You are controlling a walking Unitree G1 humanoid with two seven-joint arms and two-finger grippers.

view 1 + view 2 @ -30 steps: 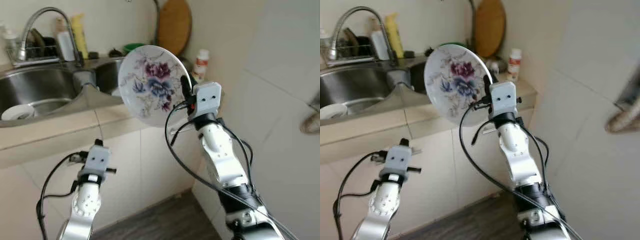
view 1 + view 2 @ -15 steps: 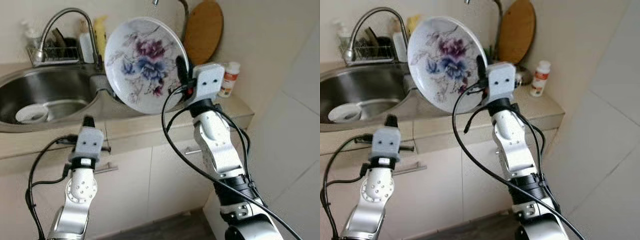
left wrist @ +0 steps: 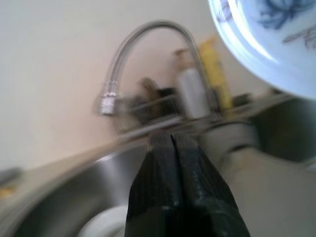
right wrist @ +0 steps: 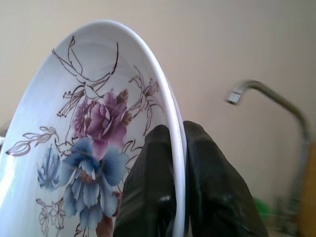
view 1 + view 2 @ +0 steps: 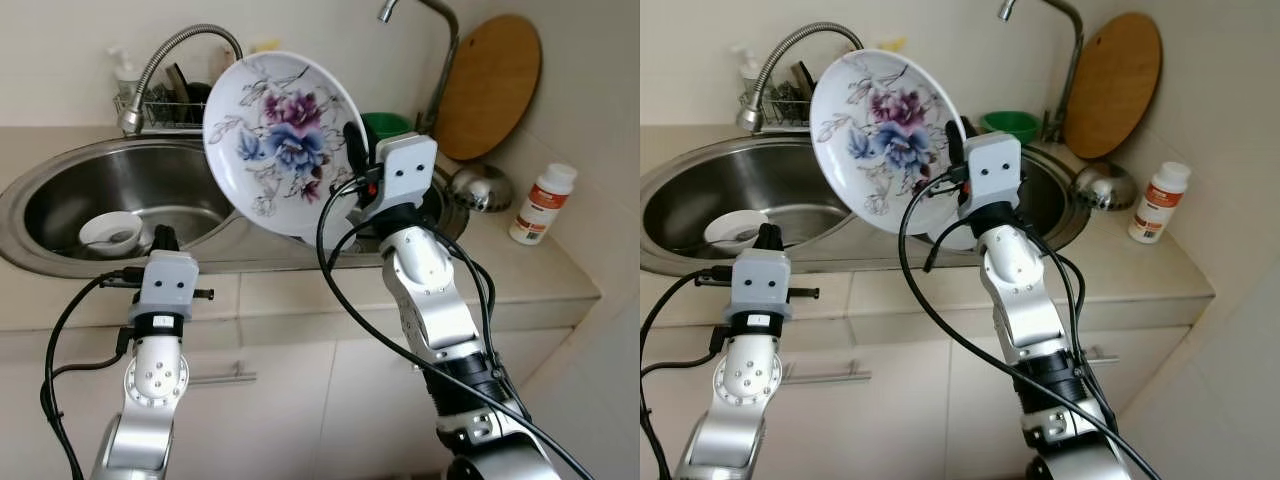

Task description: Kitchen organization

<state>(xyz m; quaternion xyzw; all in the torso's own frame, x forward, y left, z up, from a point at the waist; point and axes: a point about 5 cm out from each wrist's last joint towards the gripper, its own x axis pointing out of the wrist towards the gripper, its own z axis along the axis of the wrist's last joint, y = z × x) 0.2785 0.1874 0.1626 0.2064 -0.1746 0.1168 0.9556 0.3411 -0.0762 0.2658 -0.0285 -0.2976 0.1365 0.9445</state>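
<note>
While the right pincer [image 5: 352, 160] is pinching the rim of the plate [image 5: 283, 144], one finger on each face, the plate is standing nearly on edge in the air, its flowered face turned toward the camera, raised over the divide between the two basins of the sink [image 5: 60, 180].

Left pincer [image 5: 163, 240]: fingers [image 3: 170, 182] pressed together, gripping nothing, hovering high above the front edge of the tabletop [image 5: 300, 290], well apart from the right pincer and below it.

Bowl [image 5: 110, 230]: white, lying in the left basin, just beyond the left pincer.

Faucet [image 5: 165, 65]: a curved flexible spout, rising behind the left basin, beyond the left pincer.

Rack [image 5: 160, 110]: wire, sitting behind the faucet with dark utensils in it; a white pump bottle [image 5: 122, 72] is standing beside it.

Second tap [image 5: 425, 40]: a thin gooseneck, rising beyond the right pincer.

Green bowl [image 5: 385, 125]: sitting just behind the right pincer's camera housing.

Board [image 5: 488, 85]: round, wooden, leaning against the wall to the right of the right pincer.

Metal lid [image 5: 478, 187]: lying on the tabletop below the board.

Pill bottle [image 5: 543, 204]: white with a red label, standing upright further right.
</note>
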